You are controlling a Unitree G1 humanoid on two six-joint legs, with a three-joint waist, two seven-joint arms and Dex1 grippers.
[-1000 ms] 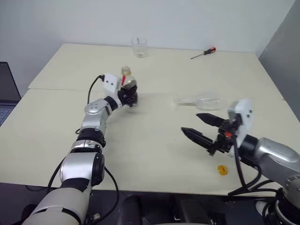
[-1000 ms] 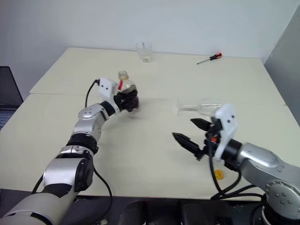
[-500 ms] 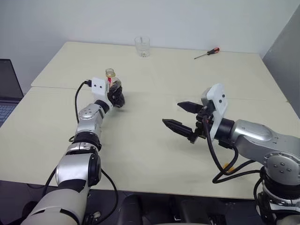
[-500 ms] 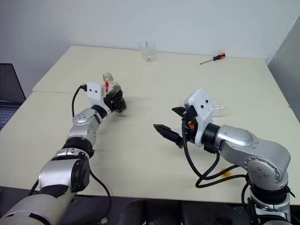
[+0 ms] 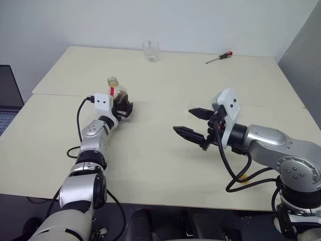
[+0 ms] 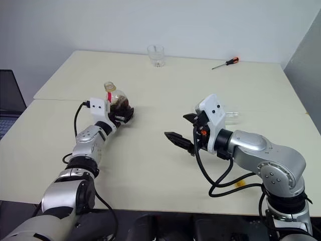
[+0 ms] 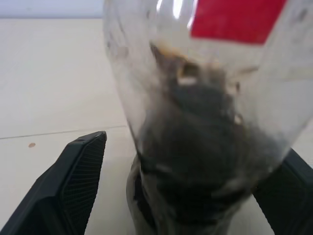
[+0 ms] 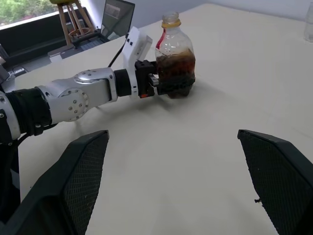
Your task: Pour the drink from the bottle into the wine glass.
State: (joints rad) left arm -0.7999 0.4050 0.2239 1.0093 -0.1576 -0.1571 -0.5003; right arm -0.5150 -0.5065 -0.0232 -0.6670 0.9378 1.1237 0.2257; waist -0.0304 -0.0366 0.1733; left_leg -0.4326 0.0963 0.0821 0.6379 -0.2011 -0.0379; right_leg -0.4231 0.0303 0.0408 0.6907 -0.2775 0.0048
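While the small clear plastic bottle (image 5: 117,93) of dark brown drink (image 8: 175,66) stood uncapped at ten o'clock on the cream table (image 5: 165,90), the left gripper (image 6: 122,113) flanked it, fingers (image 7: 80,169) apart. The right gripper (image 5: 195,123) was spread, empty. The clear wine glass (image 6: 231,116) apparently lay toppled behind it; it wants righting before pouring.

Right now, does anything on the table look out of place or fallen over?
Yes. The wine glass seems to lie on its side on the table, partly hidden behind the right arm. Nothing can be poured into it like that.
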